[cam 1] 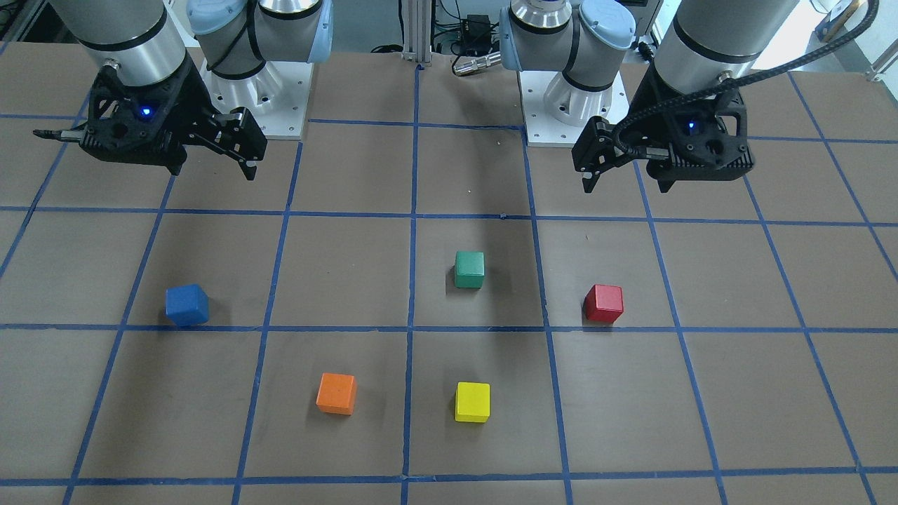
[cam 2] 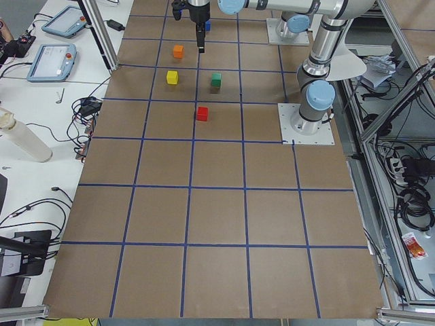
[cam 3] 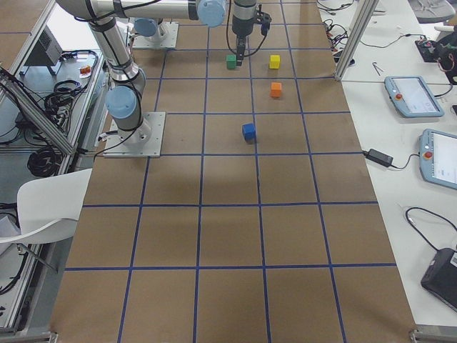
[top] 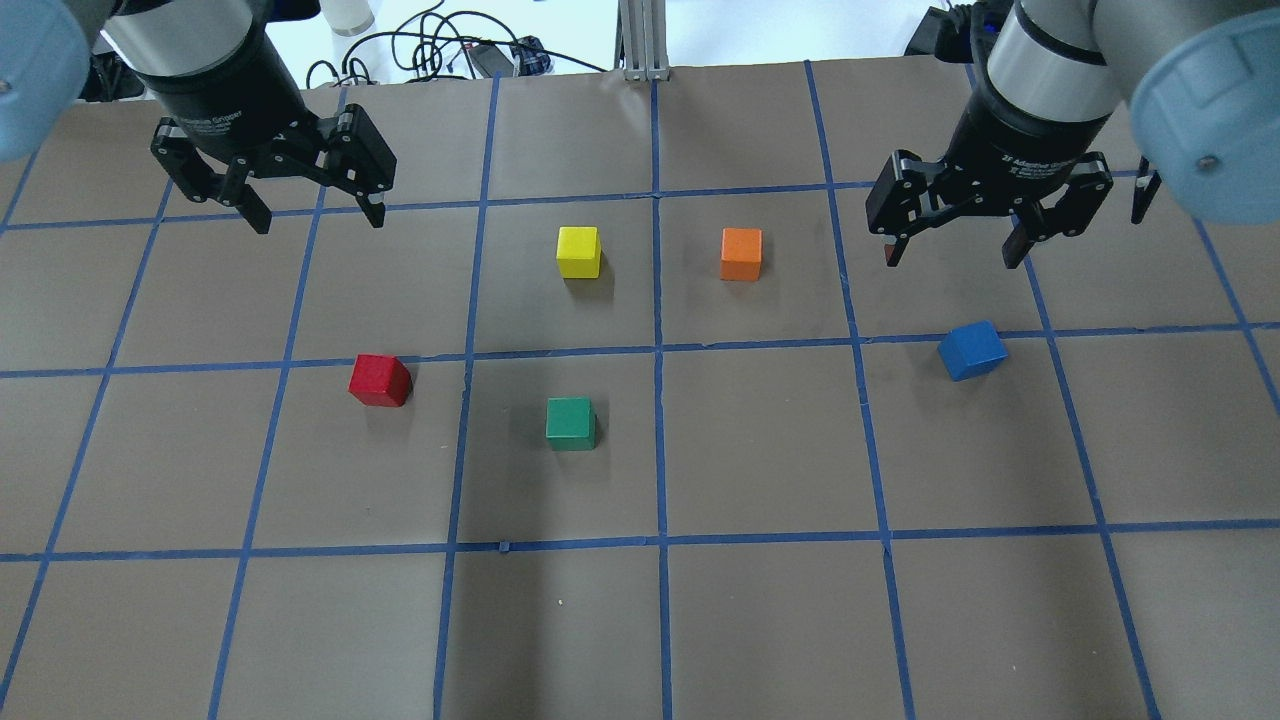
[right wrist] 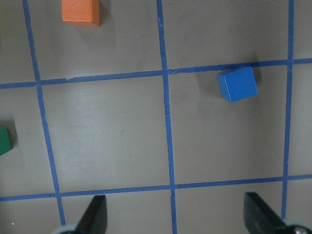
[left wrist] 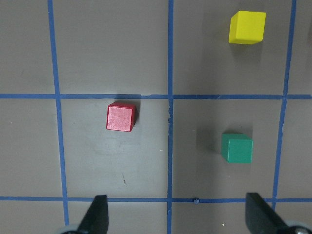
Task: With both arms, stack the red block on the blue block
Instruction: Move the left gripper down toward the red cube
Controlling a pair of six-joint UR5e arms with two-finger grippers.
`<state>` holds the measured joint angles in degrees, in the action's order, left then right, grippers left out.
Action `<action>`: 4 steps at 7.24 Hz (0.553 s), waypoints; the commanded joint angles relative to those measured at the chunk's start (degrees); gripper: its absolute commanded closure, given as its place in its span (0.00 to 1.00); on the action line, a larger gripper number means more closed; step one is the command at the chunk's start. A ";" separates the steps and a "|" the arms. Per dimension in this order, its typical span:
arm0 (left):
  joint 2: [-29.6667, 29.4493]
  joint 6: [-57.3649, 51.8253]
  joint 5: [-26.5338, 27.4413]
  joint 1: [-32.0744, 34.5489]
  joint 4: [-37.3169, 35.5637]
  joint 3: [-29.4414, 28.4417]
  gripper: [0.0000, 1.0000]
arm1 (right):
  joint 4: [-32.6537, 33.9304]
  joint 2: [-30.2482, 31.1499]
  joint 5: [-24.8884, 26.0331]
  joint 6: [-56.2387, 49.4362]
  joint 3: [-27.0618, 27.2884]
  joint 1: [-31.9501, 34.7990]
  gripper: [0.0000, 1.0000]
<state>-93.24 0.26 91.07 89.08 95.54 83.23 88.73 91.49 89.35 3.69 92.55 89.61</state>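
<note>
The red block (top: 380, 380) sits on the brown table in the left half, also in the left wrist view (left wrist: 120, 117), but in the right half in the front view. The blue block (top: 972, 350) sits in the right half, turned slightly, also in the right wrist view (right wrist: 237, 84), but in the left half in the front view. My left gripper (top: 320, 222) hangs open and empty above the table, beyond the red block (cam 1: 626, 187). My right gripper (top: 951, 259) hangs open and empty, just beyond the blue block (cam 1: 212, 172). Neither gripper touches a block.
A green block (top: 570, 422), a yellow block (top: 579, 251) and an orange block (top: 741, 253) stand between the red and blue ones. Blue tape lines grid the table (top: 760, 620). The two arm bases (cam 1: 259, 105) stand at the robot's side.
</note>
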 commanded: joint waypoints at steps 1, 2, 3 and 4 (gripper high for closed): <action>-0.09 -0.43 0.16 0.04 0.35 0.00 0.00 | 0.04 0.00 -0.05 0.00 0.00 0.12 0.00; -0.01 -0.53 0.07 0.04 0.35 0.61 0.00 | 0.04 0.00 0.04 0.00 0.00 -0.05 0.00; 2.17 -1.57 -0.02 0.13 0.61 3.23 0.00 | -0.05 0.00 0.04 0.00 0.00 0.03 0.00; 2.10 -1.67 -0.28 0.13 -0.26 4.73 0.00 | -0.05 0.00 0.04 0.00 0.00 -0.05 0.00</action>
<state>-91.83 -0.94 91.03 89.18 95.85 85.85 88.71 91.49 89.38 3.69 92.55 89.62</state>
